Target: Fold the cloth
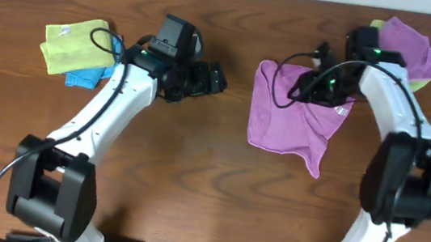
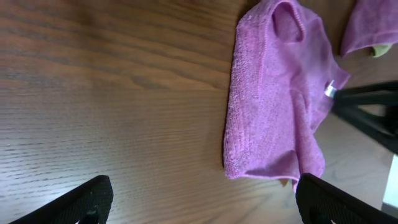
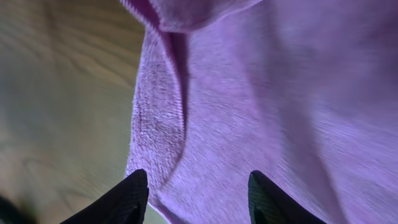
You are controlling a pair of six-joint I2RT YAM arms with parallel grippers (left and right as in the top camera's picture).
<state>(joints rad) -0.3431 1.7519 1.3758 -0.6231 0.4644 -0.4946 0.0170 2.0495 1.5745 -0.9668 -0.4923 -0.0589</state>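
Cloth rumpled overhead; R wrist shows it under R hand, grip unclear. L hand released.

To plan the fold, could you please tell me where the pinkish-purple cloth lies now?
In the overhead view the cloth lies crumpled right of centre, beneath the right gripper, with the duller violet towel beyond it towards the far right.
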